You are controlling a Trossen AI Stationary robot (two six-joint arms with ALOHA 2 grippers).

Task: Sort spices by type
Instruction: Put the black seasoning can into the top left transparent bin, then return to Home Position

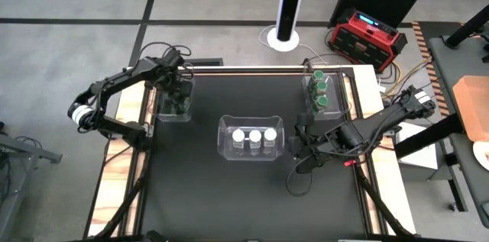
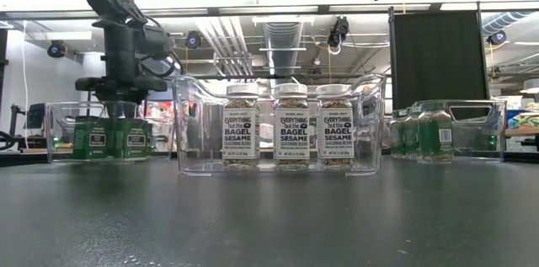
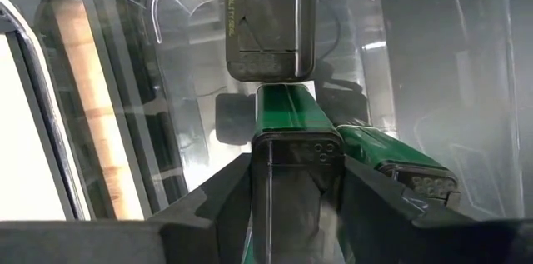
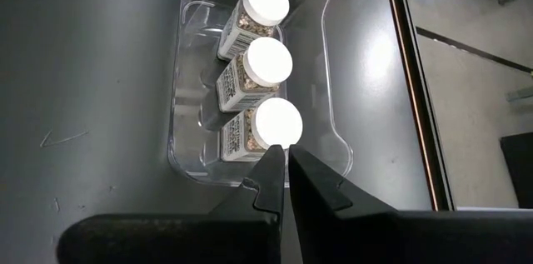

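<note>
High view: we see the left hand (image 1: pixel 177 93) down inside the left bin (image 1: pixel 163 113), fingers clamped on 1 green spice jar (image 3: pixel 293 122). Right hand (image 1: pixel 300 147), fingers together, hovers just beside the middle bin (image 1: pixel 228 153) holding 3 white-lidded jars (image 1: pixel 254 135).

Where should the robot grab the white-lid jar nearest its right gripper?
Probably by its white lid, from straight above. The jar stands upright in the middle bin, a neighbour close beside it and bin walls around, so only the top is free.
</note>
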